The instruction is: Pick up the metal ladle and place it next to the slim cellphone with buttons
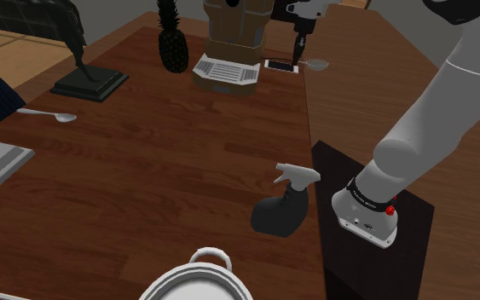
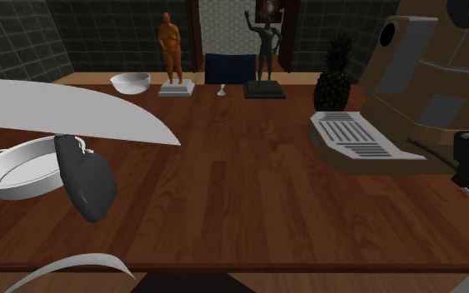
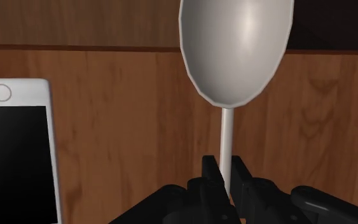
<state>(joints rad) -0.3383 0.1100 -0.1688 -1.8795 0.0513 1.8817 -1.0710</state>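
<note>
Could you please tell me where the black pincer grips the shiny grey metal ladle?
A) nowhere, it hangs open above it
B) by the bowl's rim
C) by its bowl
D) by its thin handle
D: in the wrist view the black pincer clasps the thin handle of the shiny grey metal ladle, with the bowl clear beyond it.

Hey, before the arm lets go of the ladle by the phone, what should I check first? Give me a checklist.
1. Pincer shut on the ladle handle: ok.
2. Ladle beside the white phone, not overlapping it: ok.
3. Ladle resting on the table: cannot tell.
4. Bowl fully over the table: cannot tell; in the wrist view it crosses the table's edge.
5. Ladle clear of the coffee machine: ok.
</note>
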